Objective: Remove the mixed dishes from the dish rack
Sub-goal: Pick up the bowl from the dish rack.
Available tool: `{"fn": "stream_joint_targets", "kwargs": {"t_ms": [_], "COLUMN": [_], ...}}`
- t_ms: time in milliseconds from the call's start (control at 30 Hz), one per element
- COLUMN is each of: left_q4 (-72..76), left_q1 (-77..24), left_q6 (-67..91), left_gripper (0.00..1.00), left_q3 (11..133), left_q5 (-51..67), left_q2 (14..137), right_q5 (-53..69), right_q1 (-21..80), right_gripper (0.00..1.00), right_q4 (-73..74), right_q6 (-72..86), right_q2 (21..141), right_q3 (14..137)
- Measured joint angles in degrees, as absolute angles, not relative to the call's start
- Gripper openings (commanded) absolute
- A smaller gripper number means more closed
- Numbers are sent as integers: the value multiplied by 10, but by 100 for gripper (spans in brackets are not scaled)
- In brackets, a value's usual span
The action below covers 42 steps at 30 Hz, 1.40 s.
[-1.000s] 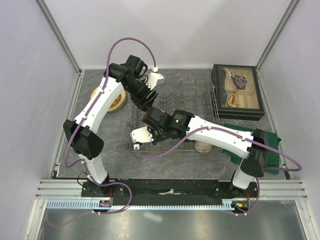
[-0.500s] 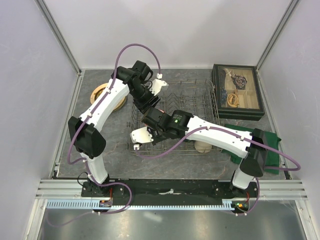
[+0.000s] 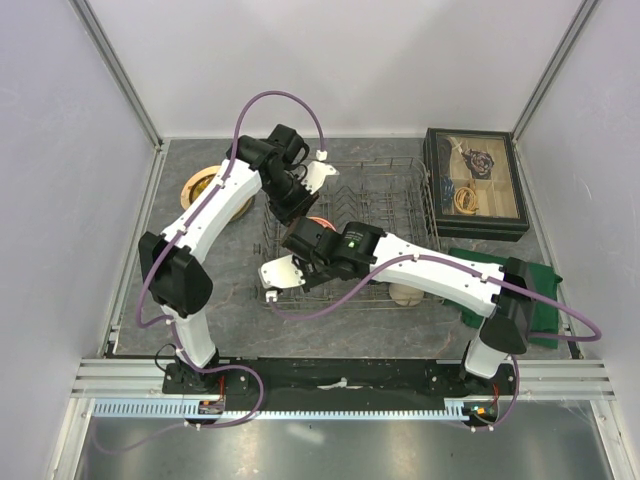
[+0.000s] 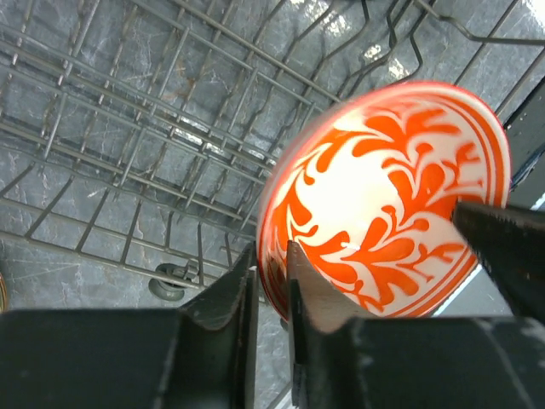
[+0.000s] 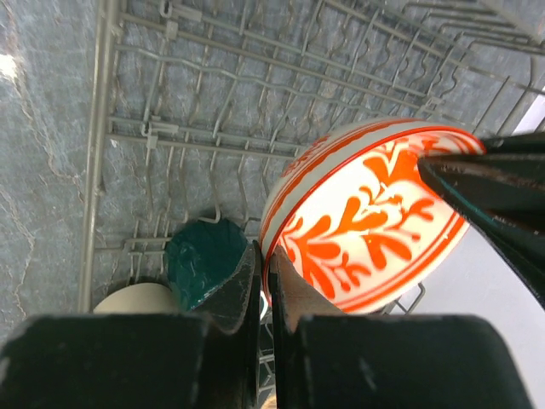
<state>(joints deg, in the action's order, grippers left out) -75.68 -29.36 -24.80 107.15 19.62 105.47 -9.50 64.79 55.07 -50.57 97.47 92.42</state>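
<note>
A small red-and-white bowl (image 4: 383, 204) hangs tilted over the grey wire dish rack (image 3: 390, 190), gripped from two sides. My left gripper (image 4: 271, 256) is shut on one part of the bowl's rim, with one finger inside and one outside. On the opposite rim of the bowl (image 5: 366, 221), my right gripper (image 5: 266, 256) is shut too. In the top view both grippers meet over the rack's left half, and only a sliver of the bowl (image 3: 318, 222) shows. A dark green mug (image 5: 204, 260) and a beige tumbler (image 5: 136, 298) sit in the rack below.
A gold-brown plate (image 3: 205, 190) lies on the table left of the rack. A dark glass-lidded box (image 3: 475, 183) stands at the back right, and a green folded cloth (image 3: 545, 290) lies at the right. Side walls close in the table.
My left arm came down to the bowl and its fingers closed on the rim. The right arm kept its hold and barely moved.
</note>
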Motion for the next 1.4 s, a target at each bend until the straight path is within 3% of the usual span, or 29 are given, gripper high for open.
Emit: {"fn": "stream_joint_targets", "kwargs": {"t_ms": [100,267,467,500,633,967,1400], "left_q4": [-750,-742,-740,-742,-754,-768,-775], "left_q1": [-295,-295,-297,-297,-297,-287,-199], "left_q6": [-244,-235,-235,-236,-236,-236,-249], "left_gripper": [2,2,2,1,2,2,2], "left_q3": [1072,1072,1071,1070,1070,1087,1133], "left_q5": [197,200,198,196,195,195,199], "left_q2": [1056,1058,1058,1058,1058,1063,1063], "right_q5": [-91,-88,-94,-100,-114,-135,-126], "right_q1": [654,655,655,655,654,651,631], "right_gripper": [2,12,33,48,56,63,65], "right_q4": [543,538,532,530,522,502,477], "right_q6": [-502,-495,-494,-495,-495,-492,-477], "right_q2": [975,975,974,974,974,954,908], "right_q3": [924,923,916,915,911,878,871]}}
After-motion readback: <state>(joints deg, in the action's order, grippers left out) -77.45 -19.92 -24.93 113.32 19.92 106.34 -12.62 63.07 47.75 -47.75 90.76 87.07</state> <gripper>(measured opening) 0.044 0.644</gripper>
